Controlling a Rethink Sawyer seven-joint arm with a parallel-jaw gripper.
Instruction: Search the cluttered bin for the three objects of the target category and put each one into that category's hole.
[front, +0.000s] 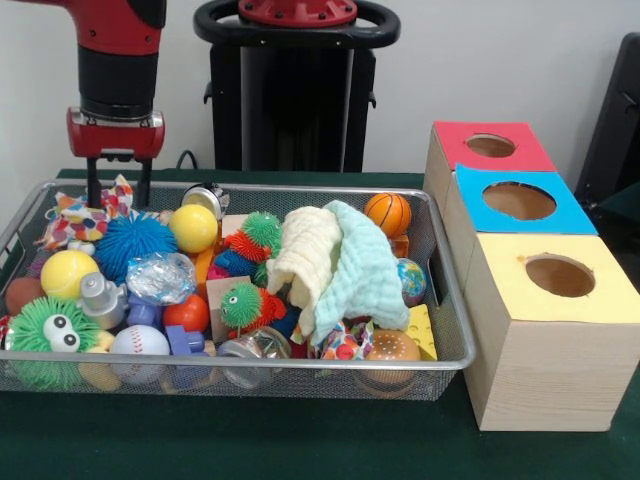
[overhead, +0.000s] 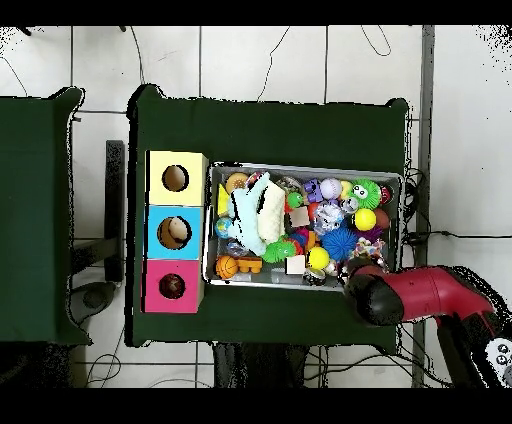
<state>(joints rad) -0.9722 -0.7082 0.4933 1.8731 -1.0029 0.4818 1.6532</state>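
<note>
The silver wire-mesh bin (front: 452, 300) is packed with toys and also shows in the overhead view (overhead: 305, 166). The red-topped box's round hole (front: 490, 146) is at the far right, and it shows in the overhead view (overhead: 172, 286). My gripper (front: 118, 190) hangs at the bin's far left corner, open and empty, its two fingers straddling a patterned fabric toy (front: 80, 218). In the overhead view only the red arm (overhead: 415, 293) shows; it covers the gripper. A yellow ball (front: 193, 228), a blue spiky ball (front: 133, 244) and an orange basketball (front: 387, 213) lie in the bin.
A white cloth (front: 300, 255) and a pale green cloth (front: 365, 275) are draped over the bin's middle. A blue-topped box (front: 520, 202) and a yellow-topped box (front: 560, 276) stand next to the red one. A baseball (front: 140, 342) and a green fuzzy toy with eyes (front: 45, 335) lie at the near left.
</note>
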